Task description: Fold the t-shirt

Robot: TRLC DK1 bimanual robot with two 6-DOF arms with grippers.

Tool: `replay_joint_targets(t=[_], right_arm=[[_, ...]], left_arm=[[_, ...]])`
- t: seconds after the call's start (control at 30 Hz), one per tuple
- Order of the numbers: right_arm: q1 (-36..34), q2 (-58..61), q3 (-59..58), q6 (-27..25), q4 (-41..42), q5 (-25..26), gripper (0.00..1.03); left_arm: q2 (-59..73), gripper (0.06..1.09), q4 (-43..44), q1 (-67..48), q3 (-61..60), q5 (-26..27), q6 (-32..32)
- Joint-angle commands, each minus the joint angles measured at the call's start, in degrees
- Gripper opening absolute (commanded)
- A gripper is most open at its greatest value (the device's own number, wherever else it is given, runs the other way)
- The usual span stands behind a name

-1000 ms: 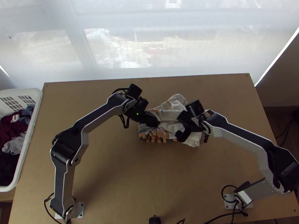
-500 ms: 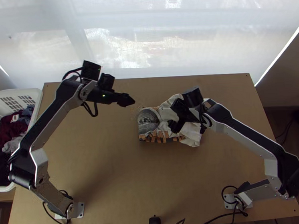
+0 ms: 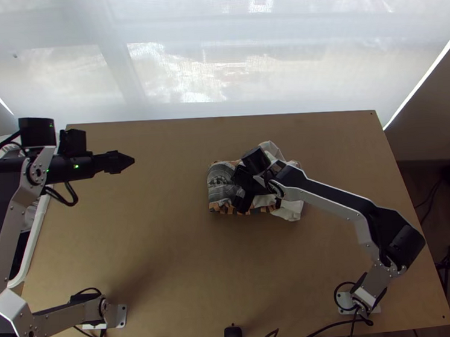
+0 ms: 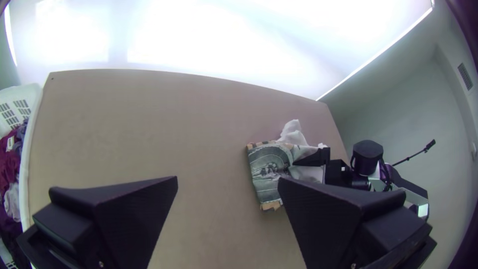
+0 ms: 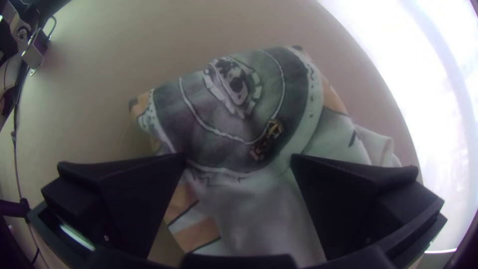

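While the right gripper (image 3: 238, 191) sits over the t-shirt (image 3: 218, 176), its two black fingers are spread nice and wide, with nothing clamped between them. Can't tell if they're actually touching the cloth, though. The left gripper (image 3: 128, 161) is hanging out well apart from it, over the far left part of the table (image 3: 169, 250), also wide open and holding nada.

As for the shirt, it's a compact bundle past the middle of the table, slightly right of centre. The left end lies fairly flat, grey print up, with an orange-and-dark patterned strip along its near edge. The right end is the messy bit: plain white fabric, rumpled, with loose bits poking out to the far side and the right. No way to count the folds from this.

Further out, just beside the table's left edge, there's a white plastic basket (image 4: 25, 184) with slotted walls, and the left arm passes over part of it. Inside is a jumble of laundry: a maroon piece (image 4: 9, 167), a pale one (image 4: 12, 201), something bluish-grey (image 4: 21, 132) and some darker stuff, all bunched up together.
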Motion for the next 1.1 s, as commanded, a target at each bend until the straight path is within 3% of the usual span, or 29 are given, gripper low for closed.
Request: replay_joint_targets(t=[0.0, 0.57, 1.07], right_arm=[[-2.9, 4.5, -2.1, -0.2, 3.8, -1.3, 0.98], [-28.2, 8.3, -2.1, -3.9, 6.6, -4.6, 0.98], [-50.6, 10.7, 5.3, -1.8, 6.9, -4.7, 0.98]], left_arm=[[-8.8, 1.04, -4.3, 11.6, -5.4, 0.1, 2.5], [-12.0, 1.04, -10.8, 20.2, -5.5, 0.1, 7.4], [-15.0, 1.04, -11.9, 20.9, -7.3, 0.0, 8.3]])
